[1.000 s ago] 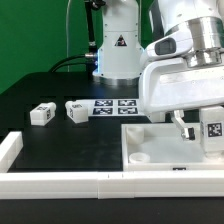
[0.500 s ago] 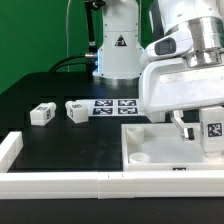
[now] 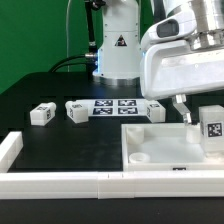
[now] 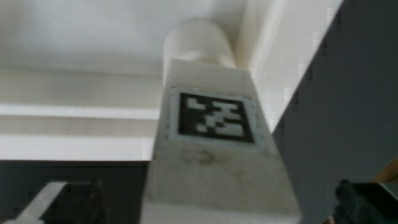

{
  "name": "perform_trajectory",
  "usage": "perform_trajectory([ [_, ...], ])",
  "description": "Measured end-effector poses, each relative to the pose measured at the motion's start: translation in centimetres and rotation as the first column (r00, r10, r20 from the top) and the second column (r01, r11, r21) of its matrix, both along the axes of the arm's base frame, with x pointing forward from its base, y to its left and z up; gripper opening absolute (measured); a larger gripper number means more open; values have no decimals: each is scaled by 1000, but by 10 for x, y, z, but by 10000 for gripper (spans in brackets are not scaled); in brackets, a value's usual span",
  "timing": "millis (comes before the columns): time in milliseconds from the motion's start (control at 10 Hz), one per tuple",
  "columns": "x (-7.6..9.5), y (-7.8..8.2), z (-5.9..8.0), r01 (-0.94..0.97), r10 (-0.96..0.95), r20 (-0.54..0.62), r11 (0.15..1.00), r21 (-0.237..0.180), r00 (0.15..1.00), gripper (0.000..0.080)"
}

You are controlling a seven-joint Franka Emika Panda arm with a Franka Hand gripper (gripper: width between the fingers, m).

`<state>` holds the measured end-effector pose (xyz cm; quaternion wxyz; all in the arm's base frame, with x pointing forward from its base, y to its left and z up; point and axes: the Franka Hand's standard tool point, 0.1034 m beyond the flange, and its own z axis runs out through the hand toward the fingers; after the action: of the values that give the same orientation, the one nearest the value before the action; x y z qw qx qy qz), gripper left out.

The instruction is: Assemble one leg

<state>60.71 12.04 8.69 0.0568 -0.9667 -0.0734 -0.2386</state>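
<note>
While pincer (image 3: 192, 118) gapes, leg (image 3: 211, 128) upright by tray rim (image 3: 127, 148)

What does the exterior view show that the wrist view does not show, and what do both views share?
Only the exterior view shows three small white plastic legs lying on the black table, two at that view's left and one by the marker board's right end, the flat marker board, the raised white arm with its jaws open, and most of the large white square tray-like piece.

Only the wrist view shows a close look down the upright leg's tagged face, with both dark fingertips apart from it.

Both show the upright white leg standing on the tray.
</note>
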Motion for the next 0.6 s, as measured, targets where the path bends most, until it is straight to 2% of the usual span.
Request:
perform_trajectory([
  [100, -4, 2, -4, -3, 4, -38, 1000, 3, 999, 649],
  [200, -10, 11, -3, -23, 27, -206, 1000, 21, 978, 649],
  [300, -7, 14, 1, -30, 38, -301, 999, 33, 953, 649],
  [400, -1, 12, 4, 17, -1, -342, 999, 44, 940, 649],
  [600, 6, 5, 5, 77, -57, -331, 996, 49, 942, 649],
])
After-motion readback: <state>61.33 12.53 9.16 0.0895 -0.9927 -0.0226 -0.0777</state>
